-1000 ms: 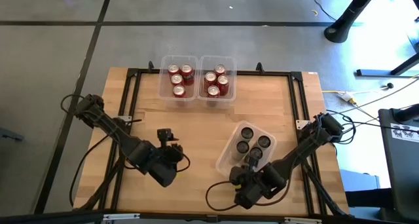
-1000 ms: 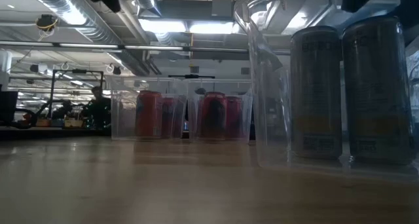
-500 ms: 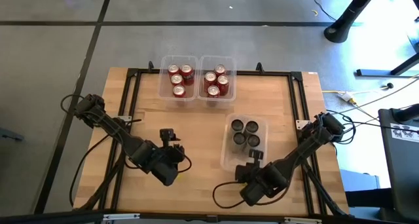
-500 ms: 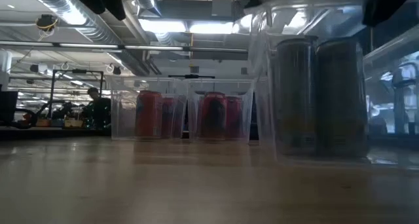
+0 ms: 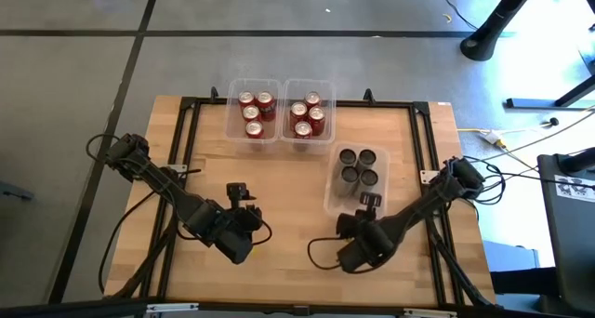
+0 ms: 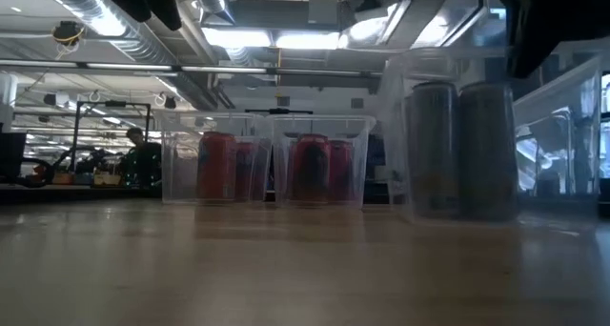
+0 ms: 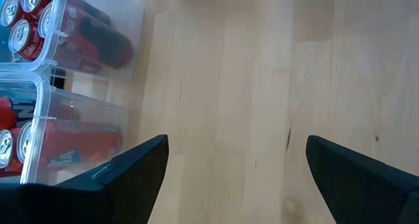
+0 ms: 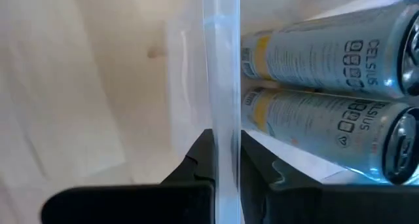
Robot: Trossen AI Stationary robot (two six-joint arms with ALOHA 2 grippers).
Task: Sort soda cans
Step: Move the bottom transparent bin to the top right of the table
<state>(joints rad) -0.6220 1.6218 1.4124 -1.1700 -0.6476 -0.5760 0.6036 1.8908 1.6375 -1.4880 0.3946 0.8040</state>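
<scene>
Four dark grey cans (image 5: pixel 357 166) stand in a clear bin (image 5: pixel 332 195) right of the table's middle; the low view shows them too, dark grey cans (image 6: pixel 459 150). Red cans (image 5: pixel 253 112) and more red cans (image 5: pixel 308 114) fill two clear bins at the far edge. My right gripper (image 5: pixel 370 204) is shut on the near wall of the dark cans' bin. My left gripper (image 5: pixel 240 197) hangs open over bare wood, left of centre; in its wrist view, as left gripper (image 7: pixel 236 178), the red-can bins lie off to one side. My right gripper pinches the bin's near wall (image 8: pixel 222 112) at its rim, with one finger (image 8: pixel 265 168) inside the bin beside the cans and the other finger (image 8: pixel 196 162) outside. It comes from the table's near side, slanting down. The bin stands upright, its base on the table.
A black frame (image 5: pixel 423 141) runs around the tabletop. Open wood (image 5: pixel 279 183) lies between the grippers and the far bins. Cables loop on the table by both arms. Beyond the far edge the low view shows a room with desks.
My right gripper has moved toward the far edge, keeping its hold, and has taken the dark cans' bin with it. The bin has slid along the table away from the near edge and turned from a slant to square with the table. The left arm has kept still.
</scene>
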